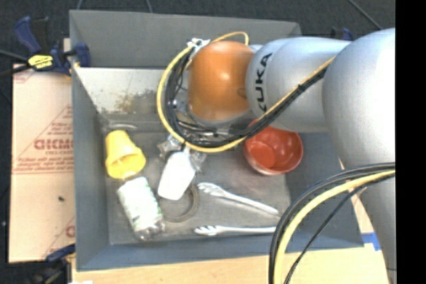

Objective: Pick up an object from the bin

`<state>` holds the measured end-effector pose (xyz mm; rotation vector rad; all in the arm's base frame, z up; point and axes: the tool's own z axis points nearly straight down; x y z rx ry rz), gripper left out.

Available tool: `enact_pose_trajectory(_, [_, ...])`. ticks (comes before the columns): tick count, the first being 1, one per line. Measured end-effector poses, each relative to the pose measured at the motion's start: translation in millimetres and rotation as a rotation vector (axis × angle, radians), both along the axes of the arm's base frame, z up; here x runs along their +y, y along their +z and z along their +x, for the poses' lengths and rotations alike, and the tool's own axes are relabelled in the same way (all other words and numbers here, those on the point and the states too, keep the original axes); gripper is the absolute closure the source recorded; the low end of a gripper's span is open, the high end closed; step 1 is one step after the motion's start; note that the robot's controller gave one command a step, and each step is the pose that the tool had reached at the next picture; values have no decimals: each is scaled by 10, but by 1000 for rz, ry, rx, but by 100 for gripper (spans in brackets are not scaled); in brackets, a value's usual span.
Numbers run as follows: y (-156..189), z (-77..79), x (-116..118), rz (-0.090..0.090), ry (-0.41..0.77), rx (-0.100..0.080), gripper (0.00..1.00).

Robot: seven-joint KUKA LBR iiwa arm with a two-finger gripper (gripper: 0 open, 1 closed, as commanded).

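Grey bin [86,143], 1 arm in from the right. Landmark: red bowl [273,151], upright on the bin floor.

- Far left of the red bowl: yellow cup [124,155] on its side, wide mouth facing down, slightly right.
- Left of the red bowl and lower: whitish bottle [140,206] lying flat, touching or nearly touching the yellow cup.
- Midway between yellow cup and red bowl: white oblong block [176,177], tilted. Its upper end sits right under the end effector [180,151]. Open, closed or gripping the block: cannot tell, the wrist hides it.
- Up-left of the red bowl: orange wrist cover [216,80], black and yellow cables [165,86] looped round it.
- Below the red bowl: 2 clear plastic utensils, long and thin, 1 nearer [236,198], 1 by the bin's lower wall [233,230].
- Arm body overlaps the red bowl's upper rim.
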<state>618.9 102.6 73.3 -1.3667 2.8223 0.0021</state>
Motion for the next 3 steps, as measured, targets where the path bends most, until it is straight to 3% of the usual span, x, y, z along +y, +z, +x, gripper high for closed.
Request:
enact_pose_trajectory(2, [26,4,-4,2,-4,-2,100])
enact_pose_trajectory(3, [275,-22,-7,0,-6,6,100])
